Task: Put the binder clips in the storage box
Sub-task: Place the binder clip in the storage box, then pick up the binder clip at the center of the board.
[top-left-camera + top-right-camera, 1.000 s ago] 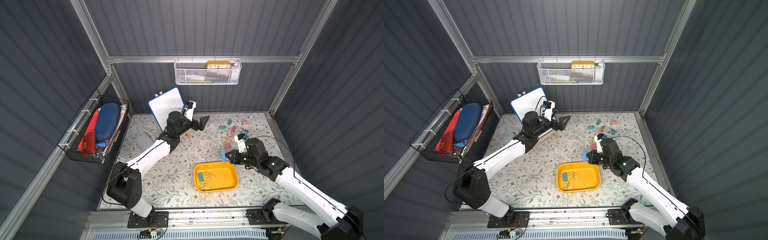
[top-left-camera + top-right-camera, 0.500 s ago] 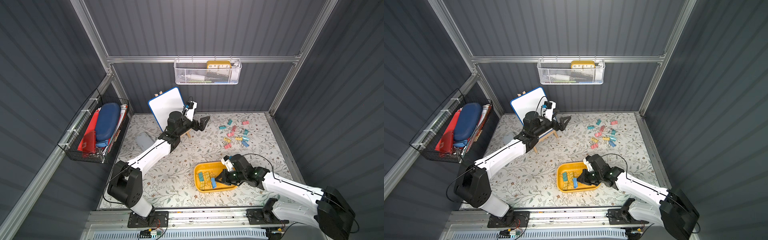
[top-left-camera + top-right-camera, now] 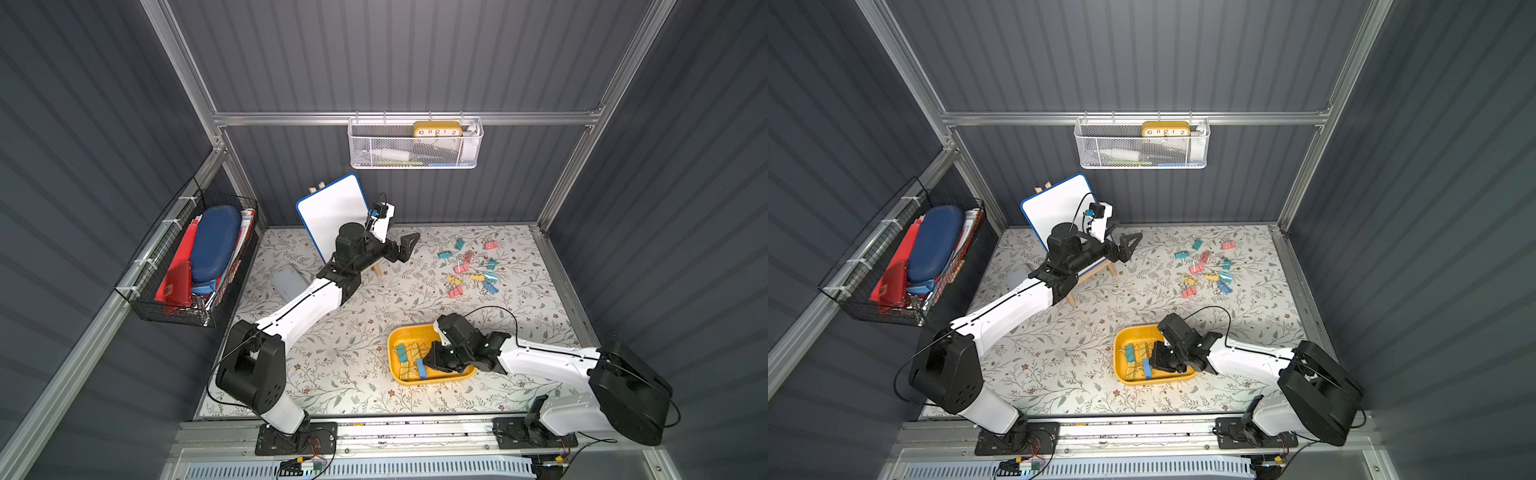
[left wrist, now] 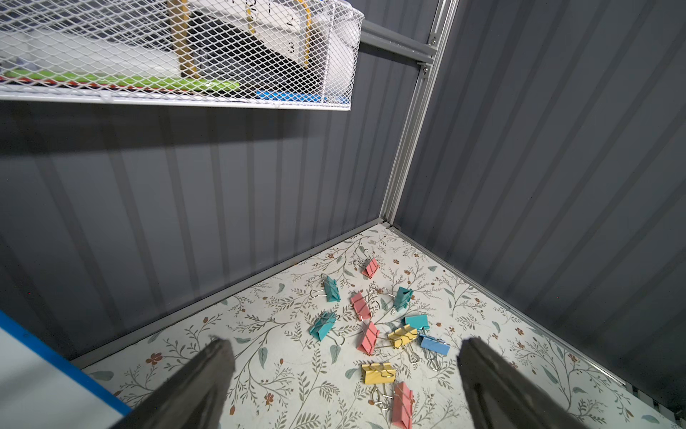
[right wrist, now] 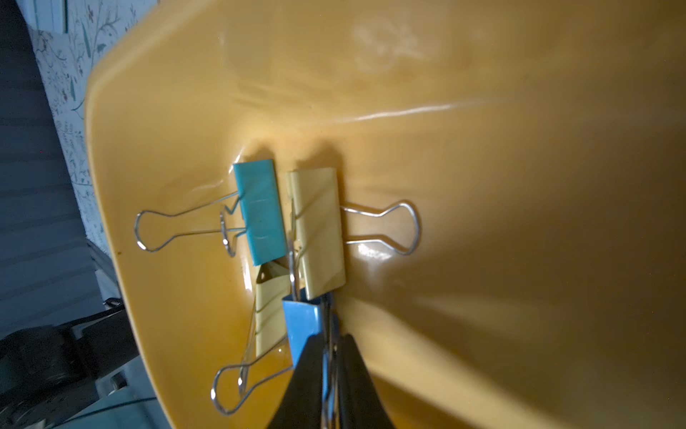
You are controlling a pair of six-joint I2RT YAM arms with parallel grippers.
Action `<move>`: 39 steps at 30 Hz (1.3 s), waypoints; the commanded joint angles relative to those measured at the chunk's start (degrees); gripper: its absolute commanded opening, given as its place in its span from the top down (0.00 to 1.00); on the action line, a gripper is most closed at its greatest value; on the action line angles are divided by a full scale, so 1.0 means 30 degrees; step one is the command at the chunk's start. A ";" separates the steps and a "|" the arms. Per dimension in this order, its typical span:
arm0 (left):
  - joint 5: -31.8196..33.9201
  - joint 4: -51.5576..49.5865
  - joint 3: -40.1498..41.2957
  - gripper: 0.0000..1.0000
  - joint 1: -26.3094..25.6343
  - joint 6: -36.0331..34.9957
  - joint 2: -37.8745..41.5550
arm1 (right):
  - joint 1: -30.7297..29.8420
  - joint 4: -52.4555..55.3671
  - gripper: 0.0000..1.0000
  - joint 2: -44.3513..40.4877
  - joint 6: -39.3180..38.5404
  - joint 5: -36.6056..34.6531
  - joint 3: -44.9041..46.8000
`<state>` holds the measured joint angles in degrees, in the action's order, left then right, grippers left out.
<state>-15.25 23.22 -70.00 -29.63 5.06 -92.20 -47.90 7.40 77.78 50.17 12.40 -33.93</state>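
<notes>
The yellow storage box (image 3: 398, 335) (image 3: 1120, 343) lies near the front of the floral table. My right gripper (image 3: 430, 362) (image 3: 1156, 361) (image 5: 330, 341) reaches down into it, jaws pinched on a blue binder clip (image 3: 421, 368) (image 5: 302, 319) that hangs just over the box floor (image 5: 482, 185). A teal clip (image 5: 260, 211) and yellow clips (image 5: 315, 230) lie inside. Several loose binder clips (image 3: 469, 266) (image 3: 1206, 266) (image 4: 371, 334) are scattered at the back right. My left gripper (image 3: 409, 249) (image 3: 1129, 247) (image 4: 345, 356) hovers left of that pile, open and empty.
A small whiteboard on a wooden easel (image 3: 332, 212) stands at the back left behind my left arm. A translucent lidded box (image 3: 289, 282) lies beside it. A white mesh basket (image 3: 415, 145) hangs on the back wall and a black wire basket (image 3: 195, 257) on the left wall.
My right arm swung from beside the clip pile forward to the yellow box, carrying the blue clip, and has lowered it inside. The left arm stayed still.
</notes>
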 commanded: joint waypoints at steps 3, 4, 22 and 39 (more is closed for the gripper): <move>-0.0245 0.0228 -0.0135 0.01 0.0032 -0.0075 -0.0055 | -0.0206 0.2834 0.71 -0.1417 -0.0201 -0.3589 -0.0502; -0.0244 0.0224 -0.0137 0.01 0.0032 -0.0075 -0.0056 | -0.0234 0.3198 0.69 -0.1688 -0.0244 -0.3889 -0.0601; -0.0945 0.0198 -0.0194 0.01 0.0032 -0.0030 0.0324 | 0.4920 0.4815 0.20 -0.1344 -0.5891 -0.7632 -0.7783; -0.1169 0.0169 -0.0251 0.01 0.0003 -0.0002 0.0253 | 0.7646 1.2195 0.28 1.1995 -0.5680 -0.9818 -1.8304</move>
<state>-17.72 23.11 -70.00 -29.65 5.08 -92.20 -25.26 35.14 109.75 29.74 -14.04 -84.82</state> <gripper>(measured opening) 0.992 0.730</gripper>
